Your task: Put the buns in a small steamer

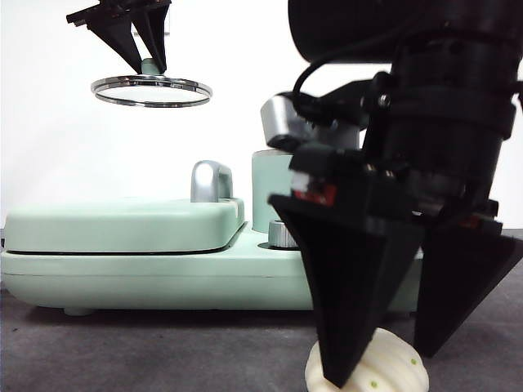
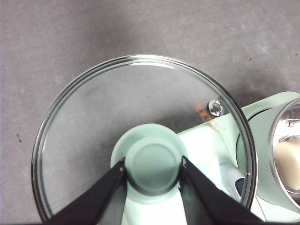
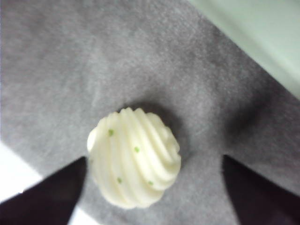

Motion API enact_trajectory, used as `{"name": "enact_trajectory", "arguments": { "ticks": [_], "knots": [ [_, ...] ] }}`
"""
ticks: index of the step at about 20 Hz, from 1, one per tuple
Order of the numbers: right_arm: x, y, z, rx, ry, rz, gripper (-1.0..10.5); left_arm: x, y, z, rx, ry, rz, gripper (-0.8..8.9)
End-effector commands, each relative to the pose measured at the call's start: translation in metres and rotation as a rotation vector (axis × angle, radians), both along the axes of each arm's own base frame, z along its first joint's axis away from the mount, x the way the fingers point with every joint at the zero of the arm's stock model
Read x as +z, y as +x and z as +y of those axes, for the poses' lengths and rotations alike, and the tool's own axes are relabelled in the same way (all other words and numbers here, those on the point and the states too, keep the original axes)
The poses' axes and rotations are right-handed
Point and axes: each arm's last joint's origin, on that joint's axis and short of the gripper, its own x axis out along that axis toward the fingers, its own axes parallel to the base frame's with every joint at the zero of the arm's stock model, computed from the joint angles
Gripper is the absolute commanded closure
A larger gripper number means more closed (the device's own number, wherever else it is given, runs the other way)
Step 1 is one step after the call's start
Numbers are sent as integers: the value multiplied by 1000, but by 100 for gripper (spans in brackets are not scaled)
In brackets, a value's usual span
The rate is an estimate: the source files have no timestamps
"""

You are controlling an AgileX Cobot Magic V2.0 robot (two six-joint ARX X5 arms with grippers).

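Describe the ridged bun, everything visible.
The ridged bun is a cream-white rounded dome with spiralling ridges and a few small green specks, looking like soft dough. It sits on the grey table, in front of the mint-green appliance. The right hand is lowered around it, open, one black jaw on each side; the wrist view shows gaps, so it is not yet gripped. In the front view one jaw hides part of it.

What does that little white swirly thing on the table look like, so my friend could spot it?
Start at the big mint-green cooker on the grey table. In front of it, the right hand reaches down with its jaws open around a round bun. Its spiral ridges and small green specks set it apart from the smooth cream bun in the pot.
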Motion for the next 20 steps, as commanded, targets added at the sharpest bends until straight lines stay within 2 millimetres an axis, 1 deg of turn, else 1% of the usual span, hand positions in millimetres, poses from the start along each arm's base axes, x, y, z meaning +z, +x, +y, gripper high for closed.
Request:
{"name": "enact_trajectory", "arguments": {
  "ticks": [1,3,4,6,8,10,12,14,16,17,19,20],
  "knots": [
    [-3,0,5,28,1,-6,661,15,-5,0,3,-23,-67,700],
    [-3,-1,8,34,17,-16,753,15,-5,0,2,-23,-66,700],
    [-3,-1,8,35,22,-16,772,15,-5,0,2,-23,-66,700],
    [-2,-1,10,36,35,-19,790,15,-5,0,2,-23,-67,700],
    [7,1,13,38,60,13,789,15,-5,0,2,-23,-67,700],
    [27,6,16,35,42,24,789,15,-5,0,2,-24,-68,700],
    [56,12,18,28,28,30,789,15,-5,0,2,-24,-68,700],
    [92,20,17,14,32,20,789,15,-5,0,2,-23,-68,700],
    [128,32,13,-3,53,-53,789,15,-5,0,2,-23,-68,700],
    [147,40,9,-30,64,-125,789,15,-5,0,1,-23,-67,700],
    [175,59,-1,-70,103,-224,789,15,-6,-2,-3,-23,-67,699],
    [184,69,-6,-88,112,-246,789,15,-6,-2,-3,-23,-67,700]
  ]
}}
